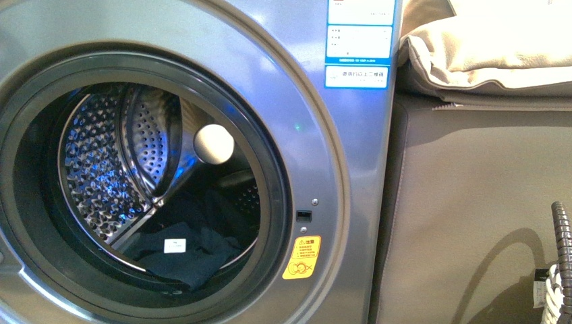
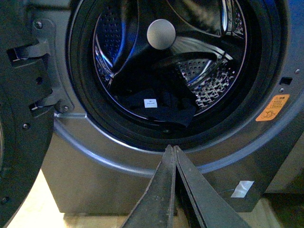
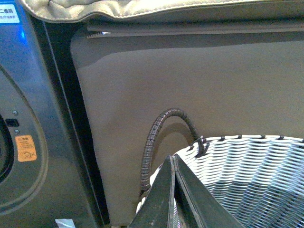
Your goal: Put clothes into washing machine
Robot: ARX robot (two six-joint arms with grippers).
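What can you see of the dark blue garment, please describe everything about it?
The dark navy garment is soft, plain fabric, crumpled into a loose heap, not folded. A small white rectangular label lies on top of it, facing outward. The garment rests on the bottom of the perforated steel drum inside the washing machine, just behind the black rim of the porthole, whose door stands open. In the left wrist view it sits below the round pale hub at the drum's back. Neither gripper touches it.

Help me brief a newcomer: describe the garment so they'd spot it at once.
Find the silver-grey washing machine with its round black-rimmed porthole. Look inside, at the bottom of the perforated steel drum: the clothes lie there, dark navy, with a small white label, unlike the beige cushion atop the neighbouring cabinet.
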